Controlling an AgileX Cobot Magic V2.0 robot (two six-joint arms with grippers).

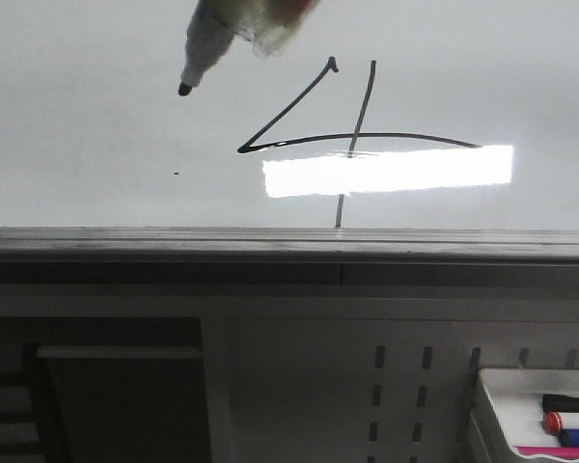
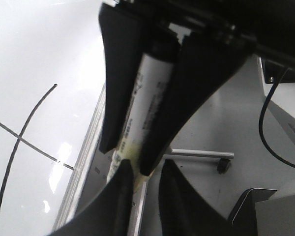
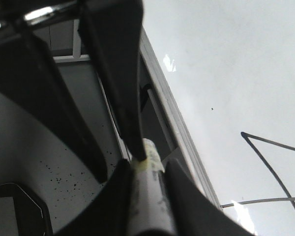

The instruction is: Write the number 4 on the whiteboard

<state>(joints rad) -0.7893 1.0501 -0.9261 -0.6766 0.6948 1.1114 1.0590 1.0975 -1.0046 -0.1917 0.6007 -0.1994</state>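
Note:
The number 4 (image 1: 352, 137) is drawn in thin black lines on the whiteboard (image 1: 77, 145); it also shows in the left wrist view (image 2: 19, 137) and the right wrist view (image 3: 275, 172). A white marker (image 1: 207, 43) with a black tip hangs over the board, up and left of the 4. My right gripper (image 3: 145, 164) is shut on the marker's barrel (image 3: 147, 206). My left gripper (image 2: 146, 164) is shut on the marker too. Both grippers are out of the front view.
A tiny black dot (image 1: 177, 174) lies left of the 4. The board's grey frame edge (image 1: 270, 241) runs across in front. A white tray (image 1: 492, 386) with markers stands at the lower right, beside a perforated panel (image 1: 396, 386). A chair base (image 2: 223, 164) stands on the floor.

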